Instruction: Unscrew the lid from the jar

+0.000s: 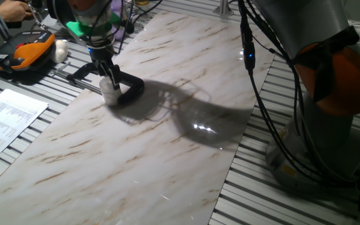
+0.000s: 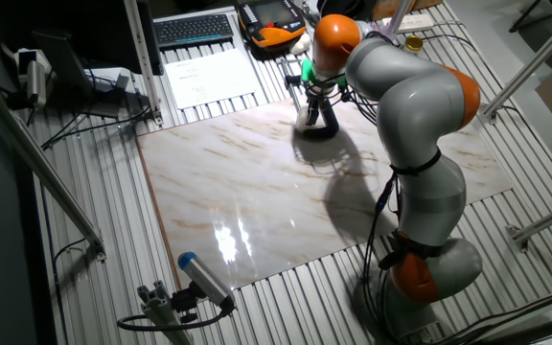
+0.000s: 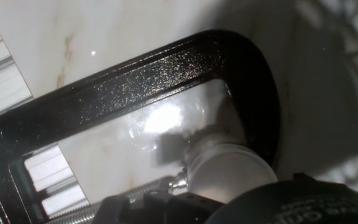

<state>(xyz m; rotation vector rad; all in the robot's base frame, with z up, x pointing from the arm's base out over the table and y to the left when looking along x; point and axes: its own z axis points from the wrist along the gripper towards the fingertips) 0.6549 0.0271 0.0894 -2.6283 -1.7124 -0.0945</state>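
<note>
The jar (image 1: 110, 92) was held in a black clamp (image 1: 127, 87). The tool (image 1: 110, 80) was positioned at its 12 o'clock; grip state could not be determined. Lid removal was not evident.

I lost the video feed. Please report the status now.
Gripper down on the jar, open or shut unclear. Jar sits inside black C-clamp, lid not distinguishable. Nothing else in the way.

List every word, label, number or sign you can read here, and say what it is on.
No text can be read in any view.
Printed sheet beside the marble board: rows of print, too small to read.
Orange-and-black handheld device: no legible marking.
Black C-clamp: no marking visible.
</note>
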